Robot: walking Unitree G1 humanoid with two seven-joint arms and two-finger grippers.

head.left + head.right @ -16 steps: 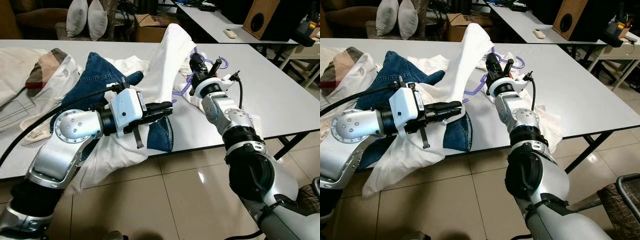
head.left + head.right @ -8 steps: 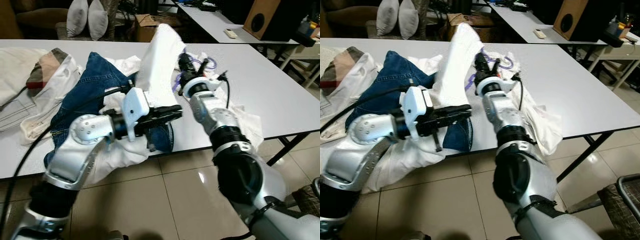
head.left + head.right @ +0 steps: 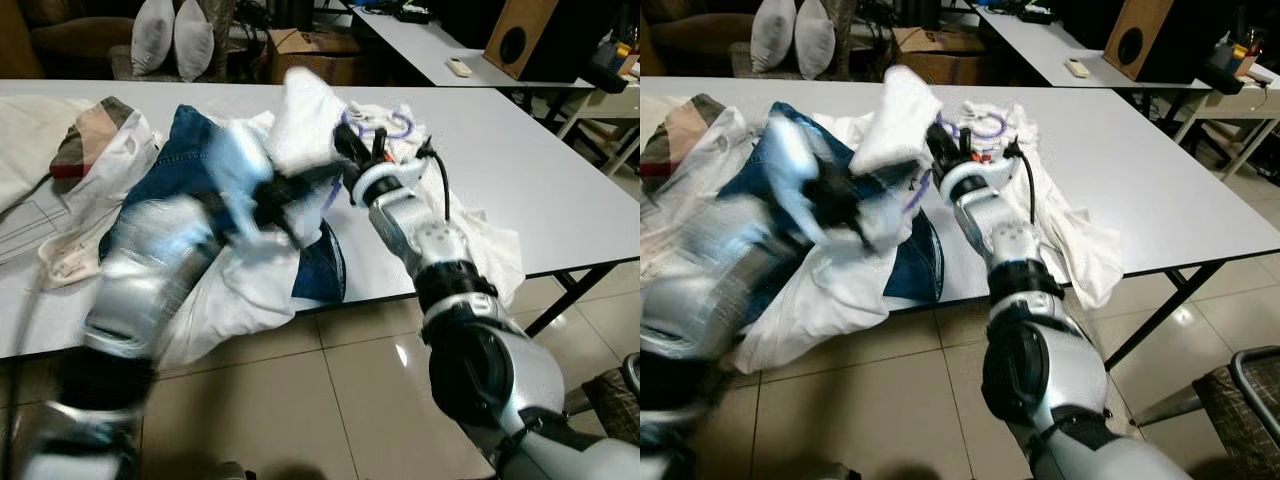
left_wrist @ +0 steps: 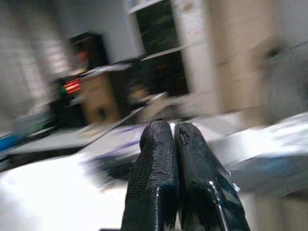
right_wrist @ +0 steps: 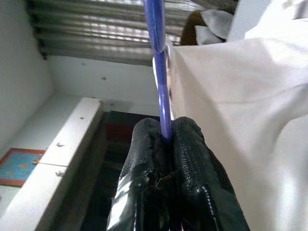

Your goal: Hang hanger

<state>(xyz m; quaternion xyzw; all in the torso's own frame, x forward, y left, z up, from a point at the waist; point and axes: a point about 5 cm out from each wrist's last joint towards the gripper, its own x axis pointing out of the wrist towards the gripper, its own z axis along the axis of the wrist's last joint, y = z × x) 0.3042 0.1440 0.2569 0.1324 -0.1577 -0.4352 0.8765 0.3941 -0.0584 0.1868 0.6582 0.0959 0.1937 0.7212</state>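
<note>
A purple hanger [image 3: 381,123] carries a white shirt [image 3: 304,108] that is lifted above the table's clothes pile. My right gripper [image 3: 347,152] is shut on the hanger's thin bar [image 5: 158,48], which runs out from between the fingertips [image 5: 163,127], and the shirt [image 5: 231,86] hangs right beside it. My left arm is blurred by motion, and its gripper [image 3: 296,188] sits just left of the shirt, over the blue jeans [image 3: 168,170]. In the left wrist view that gripper [image 4: 173,129] is shut, with nothing seen between the fingers.
The white table [image 3: 530,170] holds more white clothes [image 3: 480,235] at its front edge and a plaid garment [image 3: 92,132] at the left. Behind it are pillows [image 3: 175,35], a cardboard box [image 3: 320,45], a second table and a speaker [image 3: 520,40]. A tiled floor lies below.
My right gripper has carried the hanger and shirt to the left and a little lower. My left arm has swung up towards the shirt and is now blurred.
</note>
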